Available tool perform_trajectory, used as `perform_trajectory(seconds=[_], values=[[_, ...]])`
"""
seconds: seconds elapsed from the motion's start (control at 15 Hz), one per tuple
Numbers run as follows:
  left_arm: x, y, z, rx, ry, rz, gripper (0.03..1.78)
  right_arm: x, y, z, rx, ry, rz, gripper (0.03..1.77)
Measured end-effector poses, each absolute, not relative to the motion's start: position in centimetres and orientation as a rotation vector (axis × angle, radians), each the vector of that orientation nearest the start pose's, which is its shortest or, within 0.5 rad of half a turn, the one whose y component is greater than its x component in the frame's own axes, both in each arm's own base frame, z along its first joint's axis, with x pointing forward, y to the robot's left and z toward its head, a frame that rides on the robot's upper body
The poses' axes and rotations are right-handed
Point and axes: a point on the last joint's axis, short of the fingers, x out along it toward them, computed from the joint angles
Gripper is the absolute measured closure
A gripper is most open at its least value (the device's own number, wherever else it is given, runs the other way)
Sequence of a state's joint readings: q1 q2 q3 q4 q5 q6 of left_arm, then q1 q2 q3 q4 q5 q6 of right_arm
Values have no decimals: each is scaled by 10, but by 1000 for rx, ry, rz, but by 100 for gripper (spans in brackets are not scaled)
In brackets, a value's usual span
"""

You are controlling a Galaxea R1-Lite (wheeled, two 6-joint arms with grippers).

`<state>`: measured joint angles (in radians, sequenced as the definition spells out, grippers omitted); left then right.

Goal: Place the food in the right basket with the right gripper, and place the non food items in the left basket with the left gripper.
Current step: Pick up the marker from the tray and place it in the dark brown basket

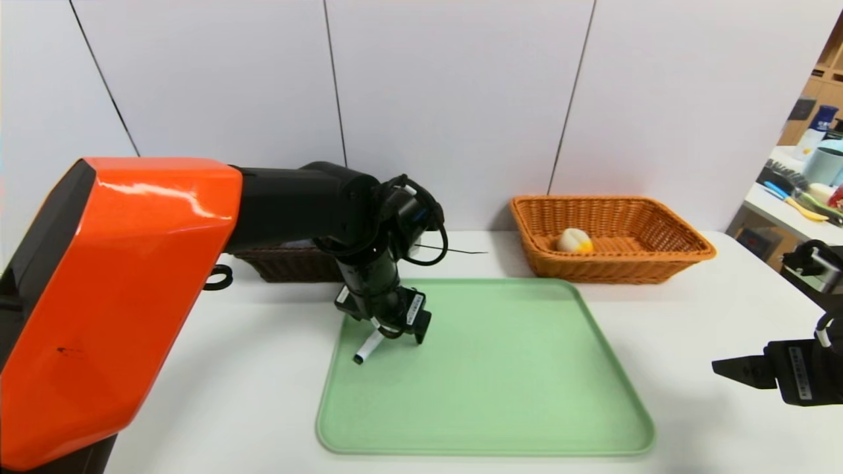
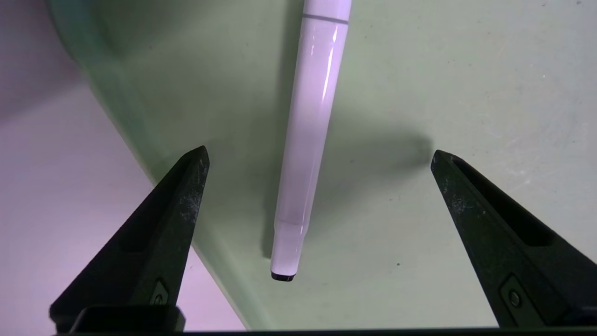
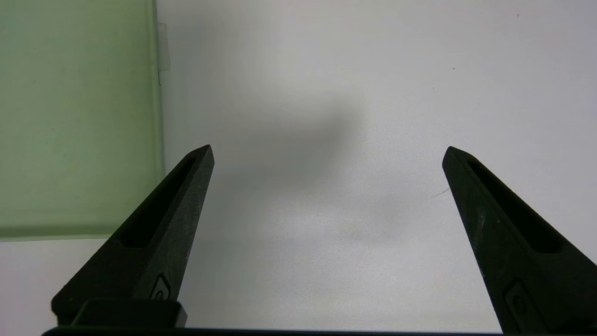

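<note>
The left gripper (image 2: 319,156), fingers spread wide and empty, hung over a slim, glossy white plastic marker (image 2: 308,154) on the pale green tray (image 1: 527,368); light, rigid, probably slippery, best pinched mid-barrel. The right gripper (image 3: 326,154) waited over the white surface (image 3: 373,93), equally wide and empty.

The left end effector (image 1: 388,329) hangs low over the green tray (image 1: 500,395), right at its left edge, above a white pen (image 1: 367,347). Behind that arm sits a dark basket (image 1: 290,263). At the back right, an orange basket (image 1: 612,240) holds a pale bun (image 1: 574,241). The right end effector (image 1: 731,368) waits over the white desk (image 1: 250,382), right of the tray.
</note>
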<state>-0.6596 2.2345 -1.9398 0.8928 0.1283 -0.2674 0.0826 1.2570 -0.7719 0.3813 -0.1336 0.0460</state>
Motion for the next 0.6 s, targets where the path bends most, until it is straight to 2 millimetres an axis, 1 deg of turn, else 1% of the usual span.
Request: perform_trajectory(seconds=[0.6], values=[[329,-252,162,209,1160,-334,12,162,10,192,-52,861,-71,10]])
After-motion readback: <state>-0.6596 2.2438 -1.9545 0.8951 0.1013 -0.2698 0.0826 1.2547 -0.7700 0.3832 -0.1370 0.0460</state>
